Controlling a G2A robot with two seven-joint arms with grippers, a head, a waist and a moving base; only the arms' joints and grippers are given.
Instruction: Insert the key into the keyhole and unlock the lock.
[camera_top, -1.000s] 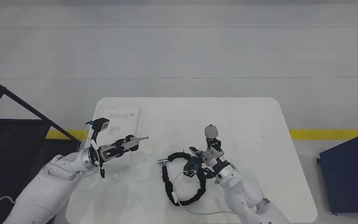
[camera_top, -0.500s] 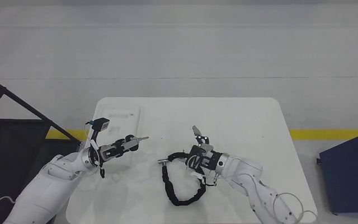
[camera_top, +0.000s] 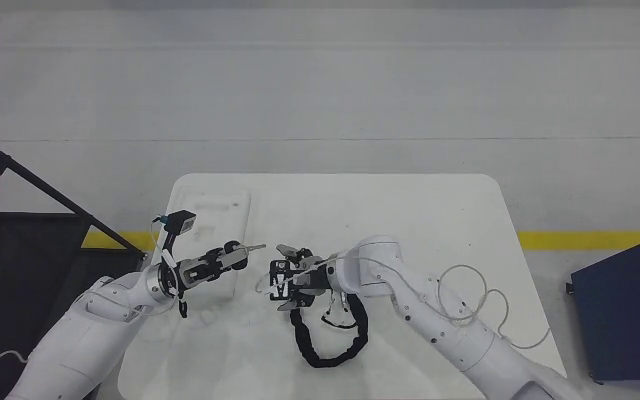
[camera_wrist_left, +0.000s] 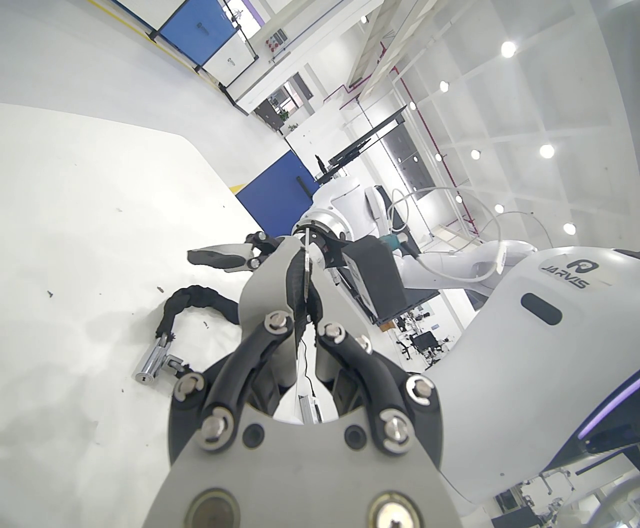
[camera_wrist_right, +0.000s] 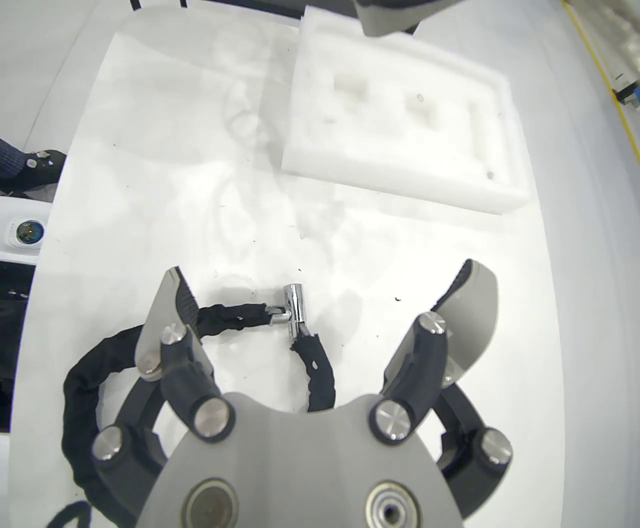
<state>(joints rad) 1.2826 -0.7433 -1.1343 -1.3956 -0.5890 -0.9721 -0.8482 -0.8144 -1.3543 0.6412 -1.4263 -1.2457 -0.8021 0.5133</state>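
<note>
A black fabric-covered chain lock (camera_top: 322, 356) lies in a loop on the white table (camera_top: 440, 220). Its chrome cylinder (camera_wrist_right: 295, 305) lies at the loop's left end, with the keyhole face (camera_wrist_left: 142, 376) towards my left arm. My right gripper (camera_wrist_right: 322, 300) hangs open well above that cylinder, its fingers not yet around it and touching nothing. From the top, my right gripper (camera_top: 283, 277) covers the cylinder. My left gripper (camera_top: 240, 250) holds off to the left, shut on the thin metal key (camera_wrist_left: 304, 256), whose blade points towards the lock.
A white foam tray (camera_top: 215, 210) with shallow cut-outs (camera_wrist_right: 400, 125) lies at the table's back left, beyond my left gripper. A thin white cable (camera_top: 480, 300) trails along my right arm. The table's right half is bare.
My right arm has swung left across the table, from right of the chain loop to over the chrome cylinder, gripper open. The left arm and key have stayed put.
</note>
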